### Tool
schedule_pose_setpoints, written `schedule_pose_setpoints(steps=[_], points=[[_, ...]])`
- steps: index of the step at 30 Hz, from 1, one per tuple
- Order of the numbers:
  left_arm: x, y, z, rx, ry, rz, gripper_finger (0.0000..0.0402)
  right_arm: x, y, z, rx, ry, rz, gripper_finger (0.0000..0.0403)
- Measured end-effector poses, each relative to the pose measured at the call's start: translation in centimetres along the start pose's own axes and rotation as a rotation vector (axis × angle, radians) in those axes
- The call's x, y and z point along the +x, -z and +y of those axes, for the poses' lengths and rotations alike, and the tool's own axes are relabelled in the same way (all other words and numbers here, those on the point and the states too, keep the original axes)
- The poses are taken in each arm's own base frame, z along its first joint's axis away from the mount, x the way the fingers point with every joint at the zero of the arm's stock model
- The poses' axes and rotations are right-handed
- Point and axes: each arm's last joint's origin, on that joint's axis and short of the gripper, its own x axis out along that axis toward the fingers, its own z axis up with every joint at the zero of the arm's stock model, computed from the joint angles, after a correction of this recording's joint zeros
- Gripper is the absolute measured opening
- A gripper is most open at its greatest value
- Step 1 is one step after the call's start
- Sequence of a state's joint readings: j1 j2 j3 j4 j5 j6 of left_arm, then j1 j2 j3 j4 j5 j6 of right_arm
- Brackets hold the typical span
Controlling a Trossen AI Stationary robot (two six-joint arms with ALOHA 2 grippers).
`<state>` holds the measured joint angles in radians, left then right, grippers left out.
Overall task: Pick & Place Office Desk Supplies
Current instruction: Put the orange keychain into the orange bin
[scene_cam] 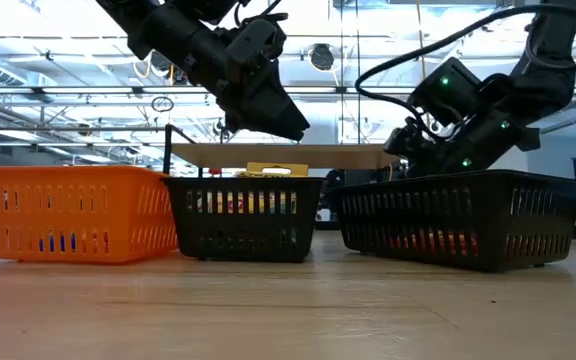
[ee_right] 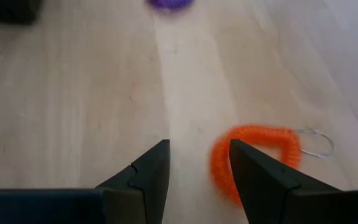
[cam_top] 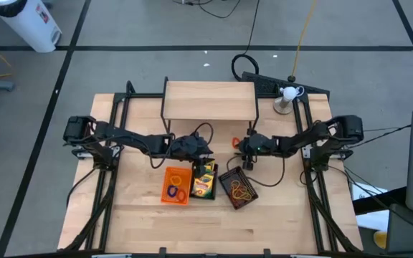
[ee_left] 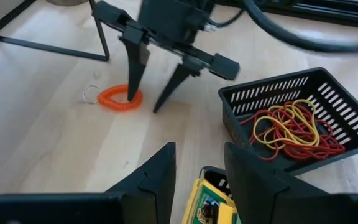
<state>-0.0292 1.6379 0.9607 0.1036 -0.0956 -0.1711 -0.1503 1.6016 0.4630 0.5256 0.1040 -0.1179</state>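
Note:
Three mesh trays stand mid-table: an orange tray [cam_top: 176, 185] with rubber-band loops, a black tray [cam_top: 205, 179] with yellow-and-green crayon boxes [ee_left: 211, 202], and a black tray [ee_left: 291, 118] with red and yellow rubber bands [ee_left: 294, 127]. My left gripper [ee_left: 197, 149] hovers open above the crayon tray, with nothing between its fingers. An orange coil loop [ee_right: 253, 155] with a metal ring lies flat on the wood beyond the trays. My right gripper [ee_right: 197, 146] is open and tipped down at the coil, which lies by one finger and not between the two. My right gripper comes slanting down from the table's right, and one fingertip [ee_left: 131, 94] stands at the coil's rim [ee_left: 120, 99]. I cannot tell whether it touches the coil. The coil lies flat on the table.
A raised wooden shelf [cam_top: 210, 100] on a thin black frame stands at the table's far side, just behind both grippers. A small white object [cam_top: 287, 94] sits at the far right corner. A purple loop [ee_right: 169, 3] lies farther off. Bare wood lies in front of the trays.

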Motion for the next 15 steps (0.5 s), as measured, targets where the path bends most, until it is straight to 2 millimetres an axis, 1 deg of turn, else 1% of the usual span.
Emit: schedule_pose_setpoints(steps=[7, 15], points=[[-0.01, 0.07, -0.19, -0.003, 0.004, 0.004, 0.0138, -0.63, -0.45, -0.52, 0.008, 0.09, -0.013, 0.0155], [-0.01, 0.07, -0.19, -0.004, 0.004, 0.004, 0.0138, -0.67, 0.4, -0.51, 0.047, 0.061, 0.078, 0.0155]])
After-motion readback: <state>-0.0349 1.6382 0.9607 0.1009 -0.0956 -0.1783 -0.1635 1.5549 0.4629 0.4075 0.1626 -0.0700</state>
